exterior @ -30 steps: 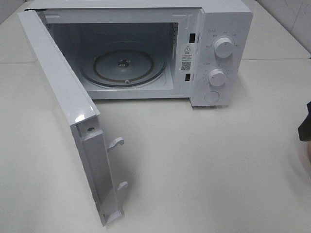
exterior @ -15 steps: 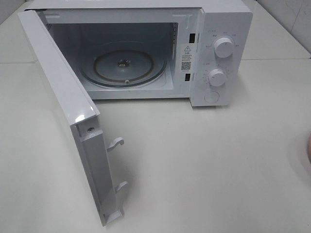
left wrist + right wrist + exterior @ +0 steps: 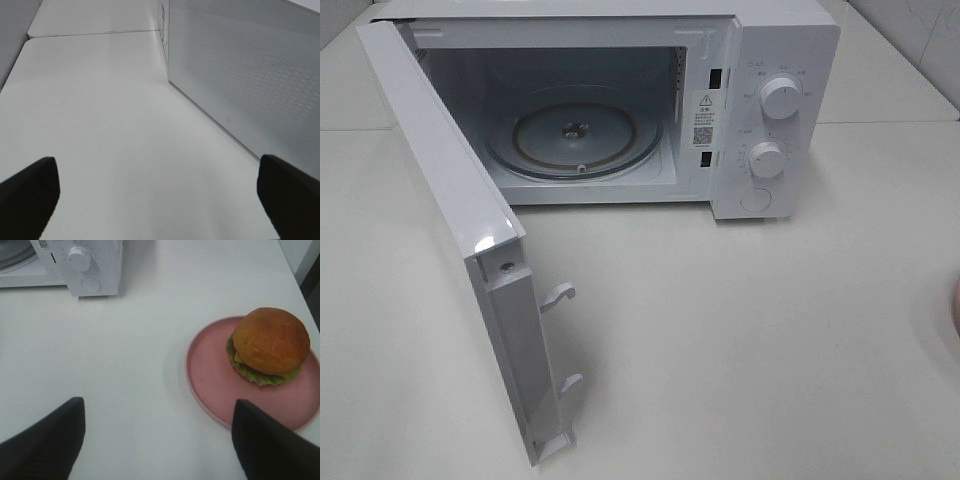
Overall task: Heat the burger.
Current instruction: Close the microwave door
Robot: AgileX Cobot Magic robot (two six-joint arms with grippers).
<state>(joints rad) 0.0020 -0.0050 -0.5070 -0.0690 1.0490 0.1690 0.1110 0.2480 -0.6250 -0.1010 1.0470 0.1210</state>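
The burger, a domed orange-brown bun with lettuce at its edge, sits on a pink plate in the right wrist view. My right gripper hovers open above the table just short of the plate, and one finger overlaps the plate's near rim. Nothing is between its fingers. The left gripper is open and empty over bare table beside the microwave door's outer face. Neither gripper shows in the exterior high view, where only a sliver of the plate peeks in at the right edge.
The white microwave stands at the back with its door swung wide open toward the front left. Its glass turntable holds nothing. Two knobs are on its right panel. White table stretches between the microwave and the plate.
A dark part of the right arm at the right edge of the exterior high view has withdrawn out of the frame. The microwave and its door have not moved.
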